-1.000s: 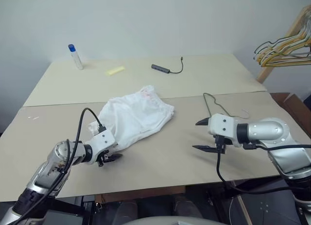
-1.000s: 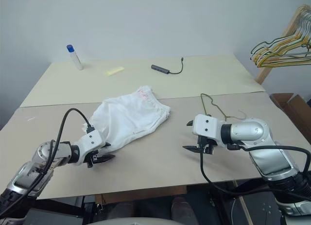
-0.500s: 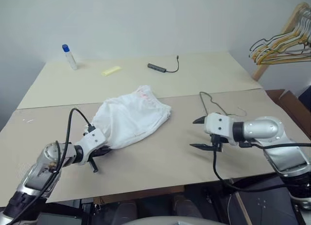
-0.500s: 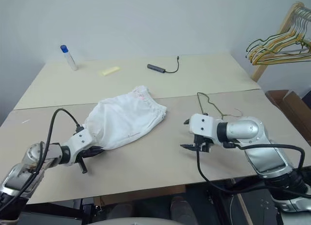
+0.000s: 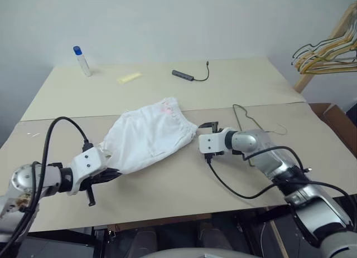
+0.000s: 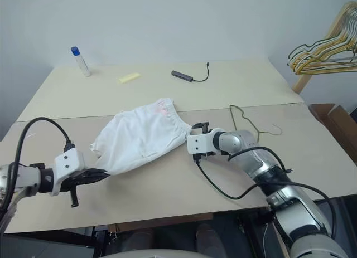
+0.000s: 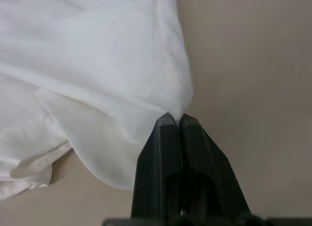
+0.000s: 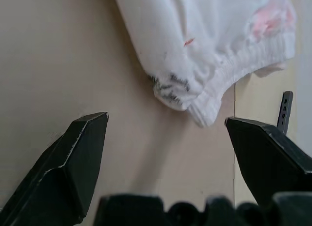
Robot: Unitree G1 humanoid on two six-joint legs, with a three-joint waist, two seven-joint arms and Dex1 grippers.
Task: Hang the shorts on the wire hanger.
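The shorts (image 5: 149, 134) lie mid-frame on the tabletop (image 5: 234, 85); the left gripper (image 7: 174, 119), lower left, has its jaws clenched on one thin hem corner, which could slip free. The right gripper (image 8: 165, 138) gapes wide near the waistband, while the wire hanger (image 5: 251, 120) lies right of centre.

text: none readable | labels: none | brands: none | numbers: none | signs: none | closest thing: small dark marks on the shorts (image 8: 170, 84) near the waistband, too blurred to read as letters | bottle (image 5: 81, 61): blue cap, no legible label | yellow slip (image 5: 129, 78): no writing can be made out
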